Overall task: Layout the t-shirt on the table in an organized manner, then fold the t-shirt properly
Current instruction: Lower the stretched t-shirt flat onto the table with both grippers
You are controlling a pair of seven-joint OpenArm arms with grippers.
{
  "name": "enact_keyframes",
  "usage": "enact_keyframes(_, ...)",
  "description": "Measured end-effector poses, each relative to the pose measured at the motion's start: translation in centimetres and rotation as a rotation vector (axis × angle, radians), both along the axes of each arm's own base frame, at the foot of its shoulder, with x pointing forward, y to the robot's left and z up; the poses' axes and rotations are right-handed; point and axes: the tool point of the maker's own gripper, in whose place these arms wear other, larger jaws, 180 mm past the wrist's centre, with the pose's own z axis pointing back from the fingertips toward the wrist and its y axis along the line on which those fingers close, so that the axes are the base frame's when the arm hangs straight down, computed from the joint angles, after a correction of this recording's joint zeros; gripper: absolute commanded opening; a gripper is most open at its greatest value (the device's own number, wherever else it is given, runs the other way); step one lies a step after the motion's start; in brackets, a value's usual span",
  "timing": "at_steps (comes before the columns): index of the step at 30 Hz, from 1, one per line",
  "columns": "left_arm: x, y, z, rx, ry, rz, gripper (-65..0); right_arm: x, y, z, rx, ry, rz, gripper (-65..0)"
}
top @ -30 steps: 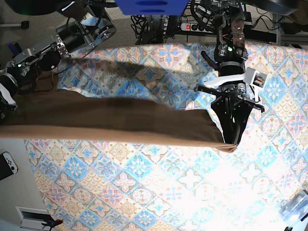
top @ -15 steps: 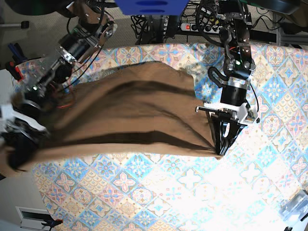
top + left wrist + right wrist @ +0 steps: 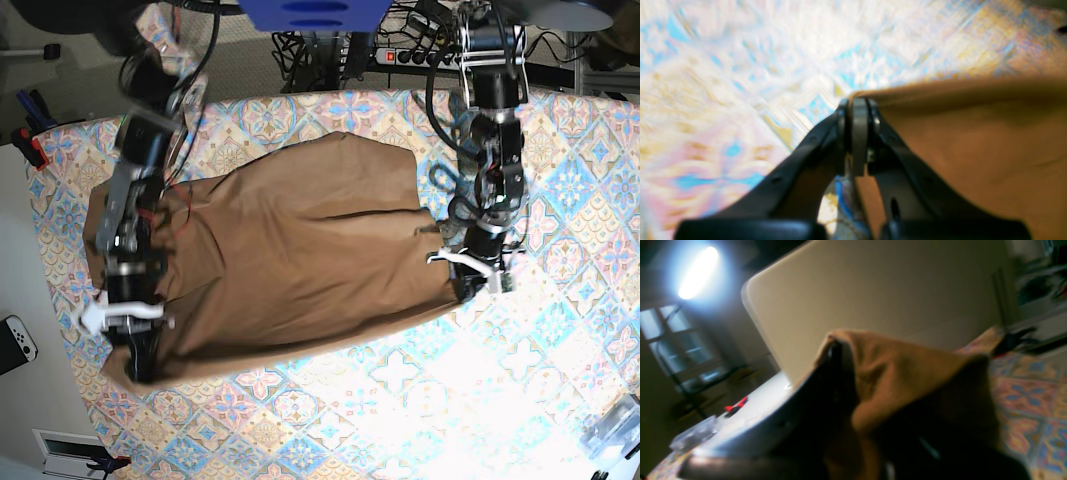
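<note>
The brown t-shirt (image 3: 290, 260) lies spread across the patterned table (image 3: 400, 400), with soft folds running across it. My left gripper (image 3: 466, 288) is shut on the shirt's right edge, above the tabletop. In the left wrist view the jaws (image 3: 858, 105) pinch the fabric edge, and the t-shirt (image 3: 973, 150) stretches away over the table (image 3: 740, 66). My right gripper (image 3: 140, 372) is shut on the shirt's front-left corner near the table's left edge. In the right wrist view brown fabric (image 3: 900, 373) drapes over the gripper (image 3: 840, 346). No tag shows.
A white game controller (image 3: 15, 340) lies off the table at the left. Red-handled tools (image 3: 30, 145) sit at the left edge. A power strip and cables (image 3: 400, 55) run behind the table. A clear plastic object (image 3: 615, 430) sits at the front right corner.
The shirt was stretched taut between both grippers and has come down spread over the table. My right gripper swung downward. My left gripper dropped lower. Both still hold it.
</note>
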Motion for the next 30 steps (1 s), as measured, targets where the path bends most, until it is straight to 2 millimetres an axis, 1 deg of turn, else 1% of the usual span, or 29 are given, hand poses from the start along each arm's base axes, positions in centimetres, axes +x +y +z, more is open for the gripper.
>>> enact_keyframes(1,0.2,-0.1,-0.7,-0.007,0.019,0.0,-65.0,0.8,0.6,-0.8,0.013,0.027,0.014,-65.0)
enact_keyframes(2,0.2,0.0,-1.3,-0.013,0.034,0.004,-65.0,1.4,1.8,-1.9,0.025,0.065,0.04,-65.0)
enact_keyframes(4,0.3,0.7,-2.4,-0.012,0.069,0.016,-65.0,2.3,4.6,-4.8,0.014,0.17,0.121,-65.0)
enact_keyframes(5,0.2,1.1,-2.9,-0.008,0.088,0.017,-65.0,2.7,5.9,-6.3,-0.021,0.233,0.168,-65.0)
enact_keyframes(6,0.3,1.6,-3.1,-0.003,0.097,0.026,-65.0,3.1,6.8,-7.2,-0.053,0.279,0.201,-65.0)
enact_keyframes(7,0.3,2.1,-3.1,0.003,0.1,0.038,-65.0,3.7,7.2,-7.4,-0.073,0.297,0.22,-65.0)
enact_keyframes(9,0.5,2.4,-2.7,0.003,0.087,0.045,-65.0,5.4,8.0,-6.6,-0.099,0.309,0.251,-65.0)
enact_keyframes(11,0.6,2.1,-2.8,0.004,0.09,0.037,-65.0,7.1,8.9,-5.5,-0.142,0.328,0.289,-50.9)
enact_keyframes(12,0.5,1.8,-2.9,-0.001,0.094,0.032,-65.0,7.8,9.4,-4.5,-0.145,0.317,0.299,-43.9)
enact_keyframes(13,0.5,1.7,-3.0,-0.004,0.096,0.032,-61.9,8.3,9.9,-3.3,-0.15,0.293,0.311,-38.0)
enact_keyframes(14,0.2,1.8,-3.2,-0.005,0.1,0.034,-55.5,8.6,10.4,-2.6,-0.15,0.274,0.317,-34.6)
enact_keyframes(16,-0.5,1.9,-3.7,-0.007,0.1,0.043,-45.5,8.9,10.7,-2.6,-0.199,0.283,0.305,-32.2)
enact_keyframes(17,-0.8,1.9,-3.7,-0.007,0.091,0.043,-42.9,8.8,10.9,-3.4,-0.249,0.306,0.311,-31.5)
enact_keyframes(18,-1.0,1.9,-3.8,-0.008,0.09,0.037,-41.4,8.4,11.0,-4.3,-0.289,0.329,0.329,-30.9)
enact_keyframes(21,-1.0,1.8,-3.9,-0.006,0.094,0.034,-40.7,7.3,11.8,-6.6,-0.385,0.386,0.383,-28.7)
enact_keyframes(22,-1.0,1.9,-3.9,-0.006,0.094,0.035,-40.9,7.2,12.0,-6.8,-0.405,0.39,0.393,-28.3)
enact_keyframes(23,-1.0,1.9,-3.9,-0.005,0.095,0.034,-40.9,7.2,12.1,-6.8,-0.412,0.388,0.395,-28.4)
enact_keyframes(26,-1.2,1.6,-3.7,-0.001,0.101,0.03,-40.9,7.8,12.1,-5.6,-0.373,0.36,0.378,-28.6)
enact_keyframes(28,-2.2,1.5,-3.3,0.014,0.094,0.023,-40.9,8.1,11.5,-5.0,-0.341,0.343,0.352,-28.6)
enact_keyframes(30,-3.8,1.0,-2.7,0.034,0.084,0.002,-40.9,8.3,10.2,-4.3,-0.303,0.327,0.306,-28.6)
